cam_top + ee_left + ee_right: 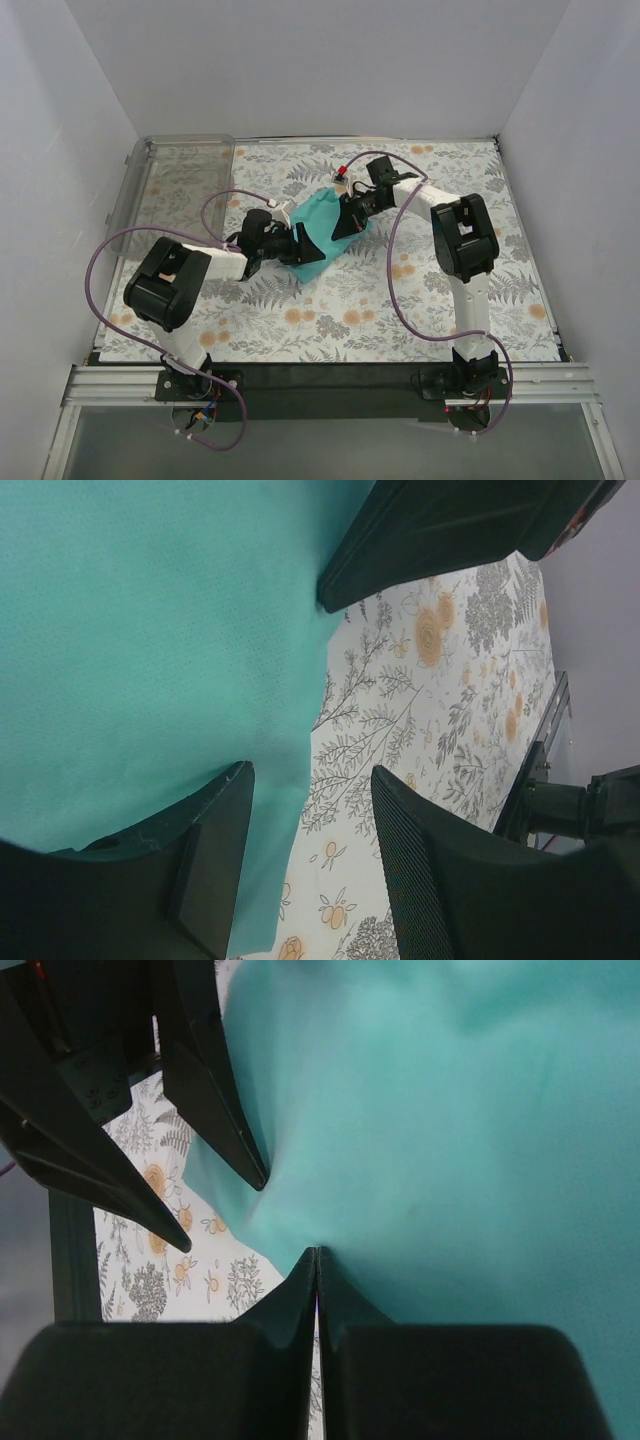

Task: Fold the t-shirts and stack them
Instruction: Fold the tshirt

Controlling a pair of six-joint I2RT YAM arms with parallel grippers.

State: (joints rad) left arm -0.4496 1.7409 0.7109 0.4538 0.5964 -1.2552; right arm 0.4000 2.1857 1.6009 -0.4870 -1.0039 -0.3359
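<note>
Pinching the t-shirt [450,1110], the right tool [317,1252] is closed; the left tool [310,770] stands part-open at its edge.

Both arms are reaching inward toward mid-table, grippers nearly meeting. Left arm [200,265] is lying low, and the left gripper [312,775] is showing its jaws parted. Right arm [465,240] is bending leftward, and the right gripper [317,1260] is pinching the t-shirt [318,215] edge with its jaws pressed together.

A lab test booth: plain white panels [300,60] enclose a floral-covered table [350,320] edged by an aluminium rail [550,383].
</note>
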